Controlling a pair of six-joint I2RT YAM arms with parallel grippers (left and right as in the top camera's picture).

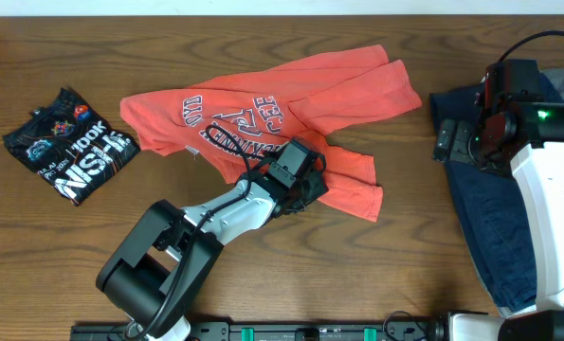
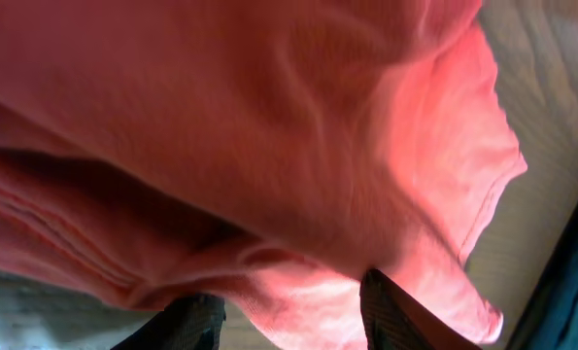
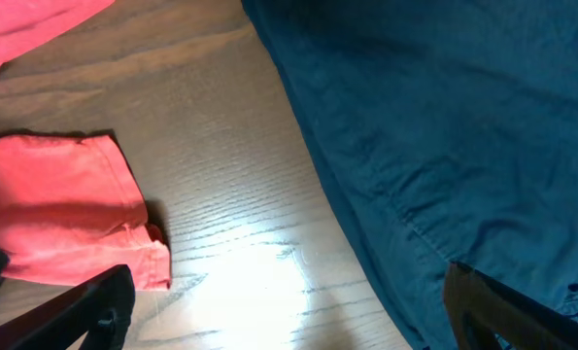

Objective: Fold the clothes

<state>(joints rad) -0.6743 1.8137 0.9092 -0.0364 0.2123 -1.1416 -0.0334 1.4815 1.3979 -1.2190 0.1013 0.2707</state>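
Observation:
The coral-red T-shirt (image 1: 263,109) lies crumpled at the table's middle, lettering up. My left gripper (image 1: 307,187) sits low on the shirt's lower right part. In the left wrist view the fingers (image 2: 289,306) are apart, and a lobe of coral cloth (image 2: 269,146) lies between them. A folded black printed tee (image 1: 68,147) lies at the left. A navy garment (image 1: 495,218) lies at the right, partly under my right arm. My right gripper (image 1: 445,140) is open and empty (image 3: 289,292) over bare wood, between a coral sleeve (image 3: 65,219) and the navy cloth (image 3: 444,126).
The wooden table (image 1: 405,246) runs wall to wall, with its front edge at the bottom. The right arm's white body (image 1: 547,218) covers part of the navy garment.

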